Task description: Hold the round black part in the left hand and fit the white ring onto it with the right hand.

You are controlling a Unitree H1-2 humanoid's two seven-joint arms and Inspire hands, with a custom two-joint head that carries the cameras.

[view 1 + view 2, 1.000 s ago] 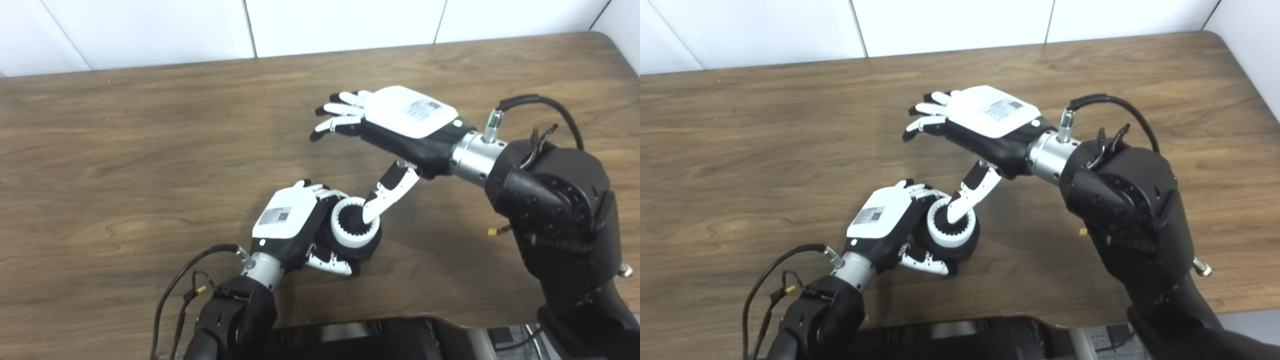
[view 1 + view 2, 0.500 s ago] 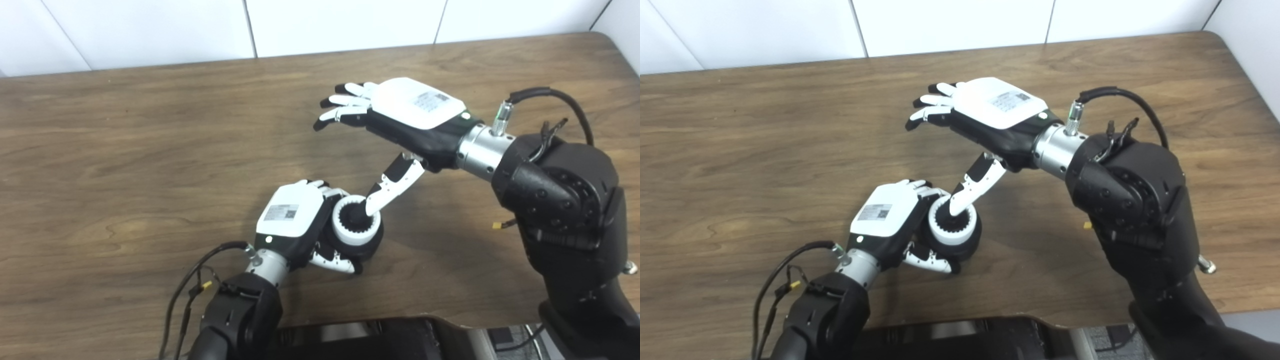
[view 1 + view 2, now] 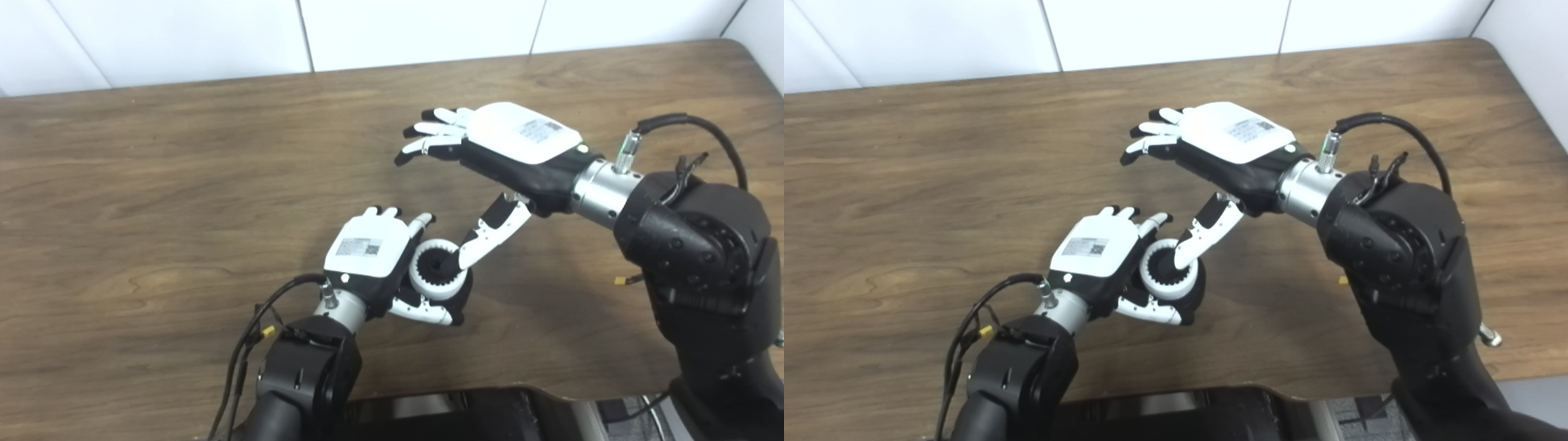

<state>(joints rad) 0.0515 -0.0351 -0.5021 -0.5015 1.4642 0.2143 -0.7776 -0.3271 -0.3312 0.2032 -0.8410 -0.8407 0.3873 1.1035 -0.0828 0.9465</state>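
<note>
You had the ring [image 3: 438, 277] seated on the part [image 3: 460, 293], just right of the left hand [image 3: 367, 254] on the table [image 3: 153, 202]. The right hand [image 3: 508, 147] hung behind and right of it, its thumb [image 3: 490, 233] reaching into the ring.

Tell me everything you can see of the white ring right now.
The white ring looks like smooth plastic, with small teeth lining its inner edge around a dark centre. It sits on top of the round black part, open face tilted up toward the camera. The left hand wraps the black part from the left and below. The right hand has its fingers spread clear; its thumb tip rests at the ring's right inner edge.
</note>
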